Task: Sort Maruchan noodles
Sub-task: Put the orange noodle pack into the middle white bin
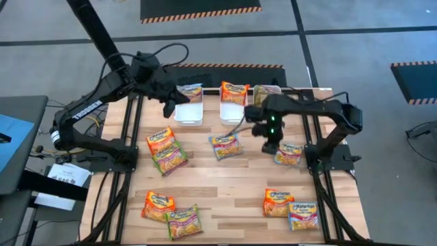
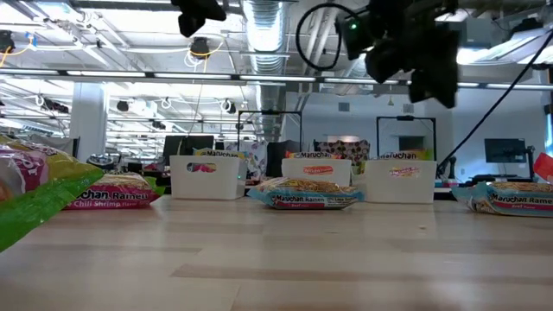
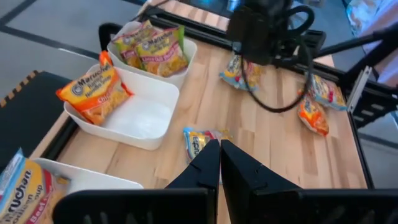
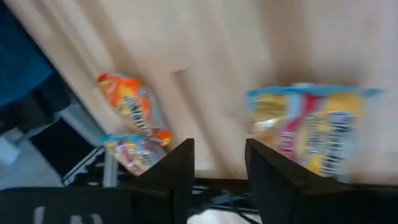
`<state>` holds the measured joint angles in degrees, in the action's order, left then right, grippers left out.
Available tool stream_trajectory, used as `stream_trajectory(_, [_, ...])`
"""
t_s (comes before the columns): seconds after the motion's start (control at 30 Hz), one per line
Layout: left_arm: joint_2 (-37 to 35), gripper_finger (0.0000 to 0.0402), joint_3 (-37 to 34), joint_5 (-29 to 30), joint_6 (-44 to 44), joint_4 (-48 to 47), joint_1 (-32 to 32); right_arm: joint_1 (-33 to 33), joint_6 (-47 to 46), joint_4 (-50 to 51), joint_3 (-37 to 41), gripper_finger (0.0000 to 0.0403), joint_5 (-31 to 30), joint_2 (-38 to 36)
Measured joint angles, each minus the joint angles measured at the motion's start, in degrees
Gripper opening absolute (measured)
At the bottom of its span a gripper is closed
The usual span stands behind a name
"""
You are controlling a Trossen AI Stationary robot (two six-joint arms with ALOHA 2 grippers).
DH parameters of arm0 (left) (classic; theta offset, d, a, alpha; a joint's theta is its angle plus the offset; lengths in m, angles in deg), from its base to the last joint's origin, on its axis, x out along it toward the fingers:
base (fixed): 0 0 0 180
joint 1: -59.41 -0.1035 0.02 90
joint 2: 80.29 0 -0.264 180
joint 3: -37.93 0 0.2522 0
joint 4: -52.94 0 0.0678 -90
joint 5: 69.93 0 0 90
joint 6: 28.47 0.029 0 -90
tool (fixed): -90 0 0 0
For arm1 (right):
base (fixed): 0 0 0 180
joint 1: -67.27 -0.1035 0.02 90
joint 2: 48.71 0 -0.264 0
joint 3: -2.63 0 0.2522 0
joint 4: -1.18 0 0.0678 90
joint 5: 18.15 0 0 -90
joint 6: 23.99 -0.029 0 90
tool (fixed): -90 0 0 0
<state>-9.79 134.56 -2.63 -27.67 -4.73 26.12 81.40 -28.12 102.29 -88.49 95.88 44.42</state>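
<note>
1. Hanging above the table near its right edge, the right hand [image 1: 272, 145] has its two fingers spread partly apart with nothing between them. It touches nothing.
2. Just beside that hand, toward the right edge, lies a blue-edged noodle packet [image 1: 289, 154], flat on the wood. The hand looks to be passing it by, so I think the orange packet by the near right corner is the next one to be picked.
3. The left hand [image 1: 167, 108] hangs near the far edge of the table, beside the left bin [image 1: 189, 113]. Its fingers are pressed tight together and it holds nothing.
4. Three white bins stand in a row along the far edge. The left bin has a blue-edged packet [image 1: 189, 91] in it, the middle bin [image 1: 233, 111] has an orange packet [image 1: 234, 92], and the right bin [image 1: 266, 91] has green packets [image 3: 155, 51]. So each bin seems to be for one kind.
5. More packets still wait on the table: a blue-edged one [image 1: 225, 145] in the middle, an orange and a green one [image 1: 167, 150] toward the left edge, two [image 1: 172, 213] by the near left corner, and two [image 1: 291, 208] by the near right corner.
6. Sorting looks about one third done.
</note>
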Motion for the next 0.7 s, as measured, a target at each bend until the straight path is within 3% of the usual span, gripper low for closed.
stream_trajectory(0.23, [-0.02, 0.0000, 0.00, 0.18, 1.73, -2.88, 1.56, -8.83, -7.02, -9.01, 6.16, 0.0166, 6.31, -3.36])
stream_trajectory(0.53, [-0.02, 0.0000, 0.00, -0.61, 1.74, -4.19, 4.65, -19.94, -11.58, -16.42, 8.90, 0.0178, 6.25, -2.81])
stream_trajectory(0.7, [-0.02, 0.0000, 0.00, -0.63, 1.74, -5.14, 6.77, -24.33, -14.05, -27.43, 12.07, 0.0182, 6.28, -2.85])
